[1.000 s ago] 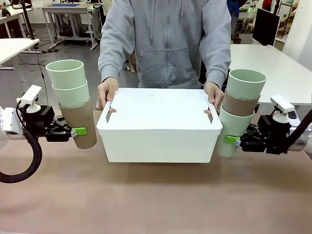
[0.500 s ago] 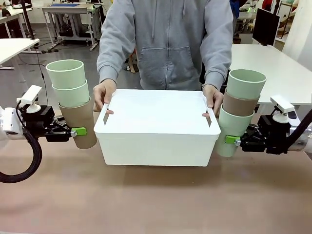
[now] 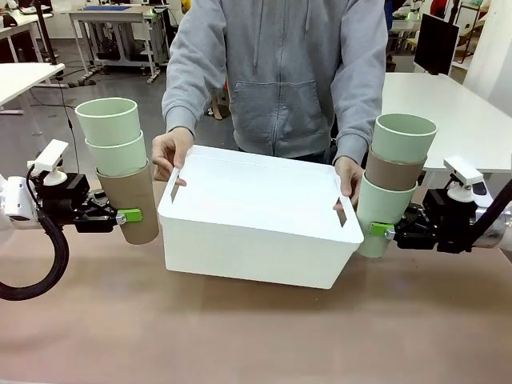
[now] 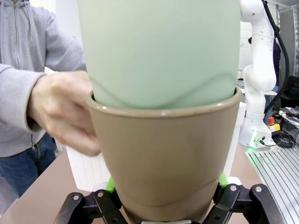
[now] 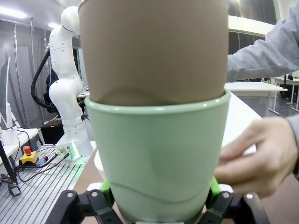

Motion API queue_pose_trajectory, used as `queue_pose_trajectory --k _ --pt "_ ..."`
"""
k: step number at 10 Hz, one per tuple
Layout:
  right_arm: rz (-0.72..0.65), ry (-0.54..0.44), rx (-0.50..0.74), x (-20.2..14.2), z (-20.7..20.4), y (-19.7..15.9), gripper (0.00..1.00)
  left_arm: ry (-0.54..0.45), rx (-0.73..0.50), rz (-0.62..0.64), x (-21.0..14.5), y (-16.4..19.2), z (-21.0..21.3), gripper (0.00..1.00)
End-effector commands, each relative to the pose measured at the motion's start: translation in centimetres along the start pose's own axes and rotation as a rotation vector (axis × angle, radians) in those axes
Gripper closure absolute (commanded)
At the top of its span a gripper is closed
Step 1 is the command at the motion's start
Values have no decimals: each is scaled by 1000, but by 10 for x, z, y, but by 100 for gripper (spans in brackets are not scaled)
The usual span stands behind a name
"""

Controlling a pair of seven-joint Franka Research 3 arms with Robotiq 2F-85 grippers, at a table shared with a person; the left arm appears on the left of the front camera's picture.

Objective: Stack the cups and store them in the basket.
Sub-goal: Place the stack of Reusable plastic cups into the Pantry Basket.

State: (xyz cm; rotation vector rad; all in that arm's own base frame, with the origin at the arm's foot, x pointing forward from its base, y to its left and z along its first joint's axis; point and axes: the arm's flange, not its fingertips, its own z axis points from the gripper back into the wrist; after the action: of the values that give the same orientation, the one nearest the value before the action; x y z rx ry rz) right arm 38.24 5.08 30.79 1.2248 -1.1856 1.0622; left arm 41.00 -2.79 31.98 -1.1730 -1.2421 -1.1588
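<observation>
Flanking basket (image 3: 256, 244) | left gripper (image 3: 128, 216) clamped on tan bottom cup (image 3: 130, 192) | right gripper (image 3: 379, 230) clamped on mint bottom cup (image 3: 376, 206)

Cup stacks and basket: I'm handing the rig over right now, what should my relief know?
The left gripper is shut on the left stack, a tan-brown matte tumbler with two mint-green ones nested in it, held upright.
The right gripper is shut on the right stack: mint-green tumbler at the bottom, then tan-brown, then mint-green.
The white rectangular plastic basket sits askew between the stacks, with a person's hands on its two handle ends.
Done: six cups stacked in two threes.
Left: put both stacks into the basket.
</observation>
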Motion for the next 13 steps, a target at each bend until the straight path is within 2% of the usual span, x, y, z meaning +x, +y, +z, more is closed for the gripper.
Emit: queue_pose_trajectory --k 1,5,10,13 --pt "13 -4 0 3 -1 0 15 -4 -3 -11 4 -1 -1 15" --pt "0 0 0 0 0 0 15 -4 -3 -11 4 -1 -1 15" --pt "-29 39 -20 81 37 -13 15 -4 -3 -11 4 -1 -1 15" --pt "-101 171 6 141 20 -30 15 -4 -3 -11 4 -1 -1 15"
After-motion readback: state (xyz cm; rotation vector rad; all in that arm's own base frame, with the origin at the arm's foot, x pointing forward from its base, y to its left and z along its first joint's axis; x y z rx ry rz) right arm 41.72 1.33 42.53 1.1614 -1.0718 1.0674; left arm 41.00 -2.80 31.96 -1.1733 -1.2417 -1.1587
